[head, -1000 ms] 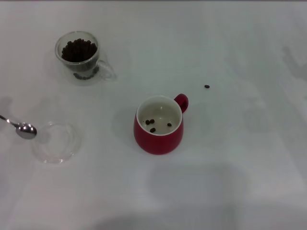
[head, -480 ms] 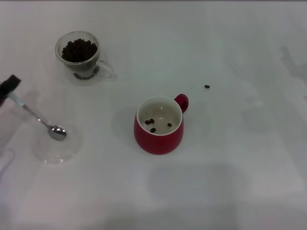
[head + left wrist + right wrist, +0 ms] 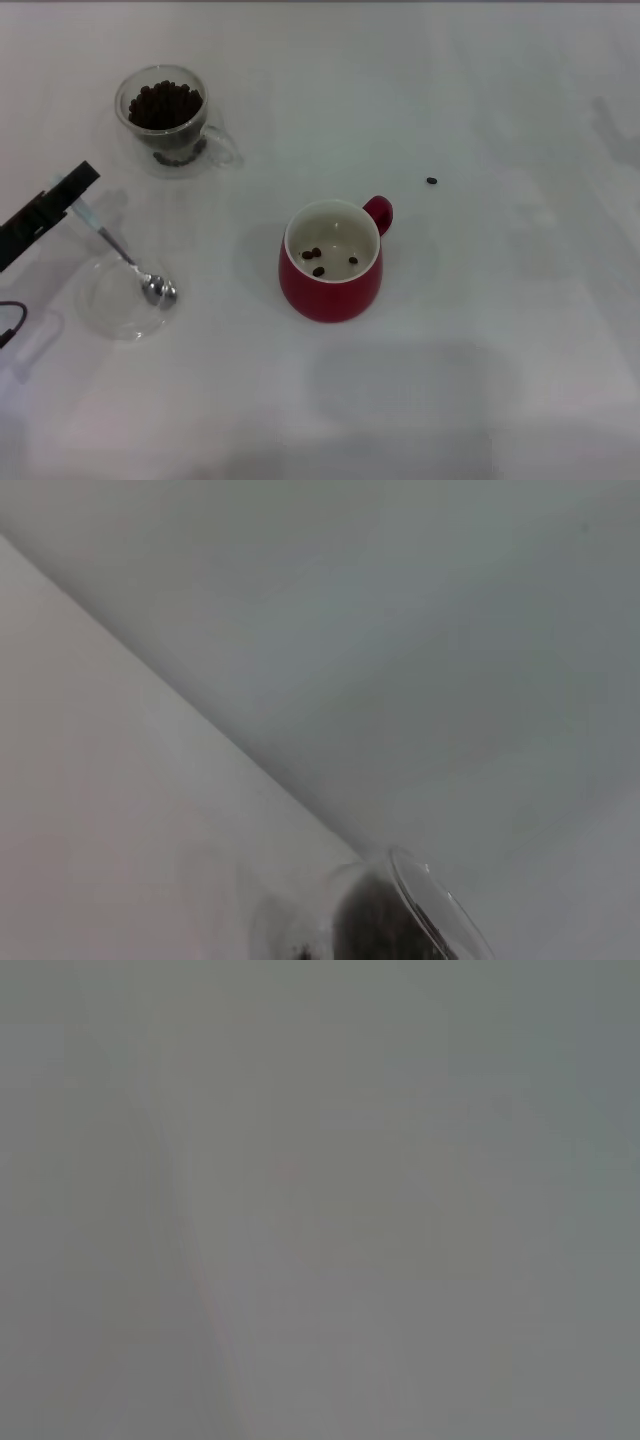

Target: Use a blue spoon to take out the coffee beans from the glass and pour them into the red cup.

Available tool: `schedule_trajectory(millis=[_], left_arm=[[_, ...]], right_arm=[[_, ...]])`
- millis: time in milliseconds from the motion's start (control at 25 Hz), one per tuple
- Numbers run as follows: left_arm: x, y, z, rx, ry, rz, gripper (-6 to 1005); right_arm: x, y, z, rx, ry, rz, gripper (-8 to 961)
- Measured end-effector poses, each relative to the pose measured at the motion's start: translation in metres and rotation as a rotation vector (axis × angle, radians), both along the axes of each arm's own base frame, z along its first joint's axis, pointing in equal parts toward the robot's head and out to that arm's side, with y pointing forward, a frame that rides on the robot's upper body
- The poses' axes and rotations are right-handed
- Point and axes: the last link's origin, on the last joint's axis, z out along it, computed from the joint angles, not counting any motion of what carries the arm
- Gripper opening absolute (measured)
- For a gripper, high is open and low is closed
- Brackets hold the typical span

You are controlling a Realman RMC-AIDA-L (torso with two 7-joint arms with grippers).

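My left gripper (image 3: 72, 192) comes in from the left edge of the head view, shut on the pale handle end of the blue spoon (image 3: 125, 256). The spoon slants down and right, its silver bowl over the right rim of a clear saucer. The glass (image 3: 165, 118), full of coffee beans (image 3: 165, 104), stands at the back left; its rim also shows in the left wrist view as the glass (image 3: 430, 910). The red cup (image 3: 331, 262) stands mid-table with four beans inside. My right gripper is out of view.
A flat clear saucer (image 3: 112, 300) lies on the white table at the front left. One stray bean (image 3: 432, 181) lies to the right of the red cup. The right wrist view shows only a plain grey surface.
My left gripper has come into view from the left and carried the spoon rightward. The spoon's bowl went from left of the saucer to over its right rim.
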Motion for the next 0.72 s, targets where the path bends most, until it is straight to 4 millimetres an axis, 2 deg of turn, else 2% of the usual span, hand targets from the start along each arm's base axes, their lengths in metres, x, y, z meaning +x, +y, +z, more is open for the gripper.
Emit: schedule_trajectory(millis=[160, 360, 560, 720], left_arm=[[0.001, 0.000, -0.002, 0.003, 0.026, -0.018, 155], [-0.002, 0.000, 0.002, 0.058, 0.087, -0.040, 381], [-0.017, 0.002, 0.015, 0.179, 0.208, -0.007, 620], [-0.031, 0.000, 0.031, 0.331, 0.377, 0.011, 710]], right_arm=[[0.000, 0.000, 0.000, 0.000, 0.001, -0.002, 856], [0.001, -0.001, 0.000, 0.001, 0.001, -0.003, 856], [0.002, -0.002, 0.000, 0.000, -0.001, -0.008, 857], [0.002, -0.002, 0.000, 0.001, -0.003, -0.009, 857]])
